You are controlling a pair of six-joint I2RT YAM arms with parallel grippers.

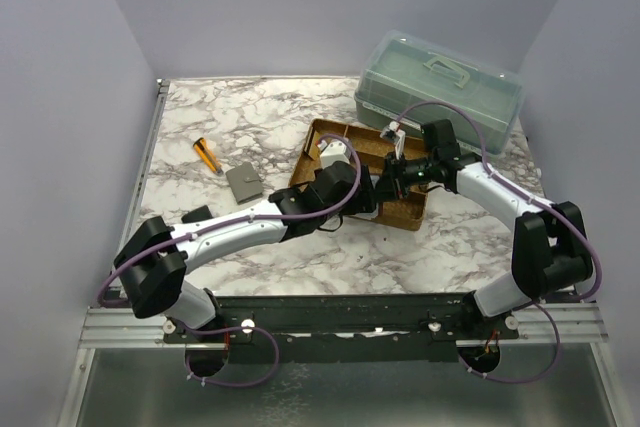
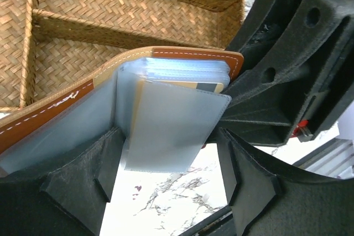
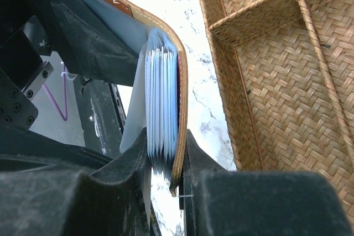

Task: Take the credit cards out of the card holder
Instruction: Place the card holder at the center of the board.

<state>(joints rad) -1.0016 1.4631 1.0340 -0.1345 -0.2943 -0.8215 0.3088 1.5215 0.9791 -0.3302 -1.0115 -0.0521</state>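
Note:
The reddish-brown card holder (image 2: 188, 53) is open and held in the air just above the marble table, at the near edge of the wicker tray. Its light-blue sleeves (image 3: 160, 92) fan out from the leather cover (image 3: 182, 81). One tan card edge (image 2: 191, 86) shows inside a sleeve. My right gripper (image 3: 166, 164) is shut on the sleeve stack and cover together. My left gripper (image 2: 168, 192) is open, with one loose sleeve (image 2: 171, 131) hanging between its fingers (image 2: 249, 181). In the top view both grippers (image 1: 385, 187) meet and hide the holder.
A wicker tray (image 1: 330, 137) with dividers lies just behind the grippers. A green lidded box (image 1: 440, 87) stands at the back right. A grey wallet (image 1: 243, 181), an orange pen (image 1: 207, 155) and a small black object (image 1: 197, 214) lie to the left.

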